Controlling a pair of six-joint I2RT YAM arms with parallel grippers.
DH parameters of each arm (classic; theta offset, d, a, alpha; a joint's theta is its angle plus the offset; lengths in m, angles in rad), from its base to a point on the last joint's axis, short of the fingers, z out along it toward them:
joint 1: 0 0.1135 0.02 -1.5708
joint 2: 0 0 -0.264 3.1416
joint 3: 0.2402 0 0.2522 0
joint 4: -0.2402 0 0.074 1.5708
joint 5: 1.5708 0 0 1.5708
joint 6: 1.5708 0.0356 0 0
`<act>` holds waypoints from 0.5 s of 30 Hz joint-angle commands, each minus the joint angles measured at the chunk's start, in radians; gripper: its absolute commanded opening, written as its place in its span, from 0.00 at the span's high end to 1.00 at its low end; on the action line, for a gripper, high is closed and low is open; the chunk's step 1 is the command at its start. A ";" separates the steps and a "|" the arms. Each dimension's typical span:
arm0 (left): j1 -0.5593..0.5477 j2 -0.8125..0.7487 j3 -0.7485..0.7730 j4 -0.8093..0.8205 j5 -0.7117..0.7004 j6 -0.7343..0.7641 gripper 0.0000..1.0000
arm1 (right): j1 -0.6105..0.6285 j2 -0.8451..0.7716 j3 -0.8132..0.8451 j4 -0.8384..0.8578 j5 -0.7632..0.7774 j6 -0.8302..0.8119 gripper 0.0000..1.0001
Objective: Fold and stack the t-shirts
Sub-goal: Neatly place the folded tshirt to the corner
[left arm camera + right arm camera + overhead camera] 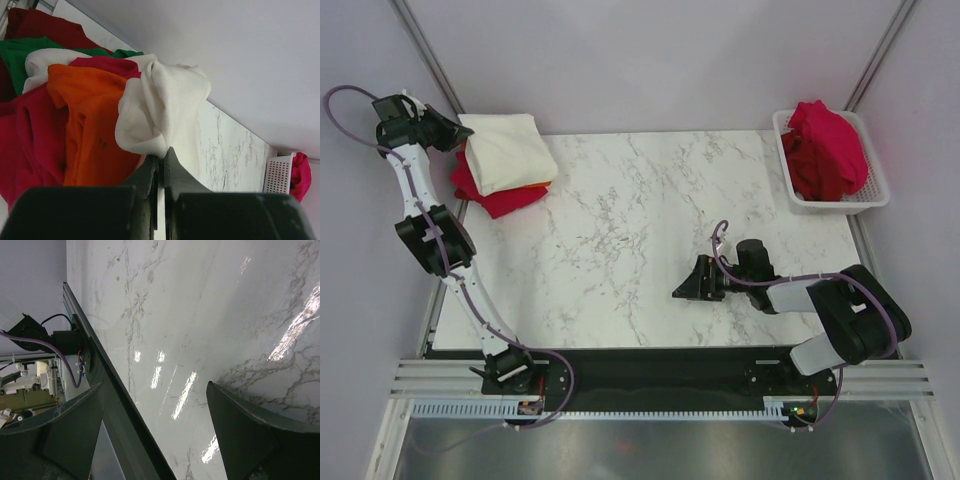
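Cream-white t-shirt point(160, 107) pinched between closed left fingers point(148, 176); right fingers point(245, 440) spread, empty.

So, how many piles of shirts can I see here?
2. One stack at far left, its cream shirt in the left gripper; one red heap in the basket at far right.

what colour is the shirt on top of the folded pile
The top shirt is cream-white, clearest in the top external view.

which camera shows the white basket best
Top external: the whole white basket is in view, red shirts heaped inside. Left wrist shows only a small part at its right edge; right wrist shows none of it.
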 commanded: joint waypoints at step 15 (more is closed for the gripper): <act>0.079 0.209 0.008 0.086 -0.112 -0.053 0.98 | 0.007 0.045 -0.019 -0.039 0.043 -0.024 0.09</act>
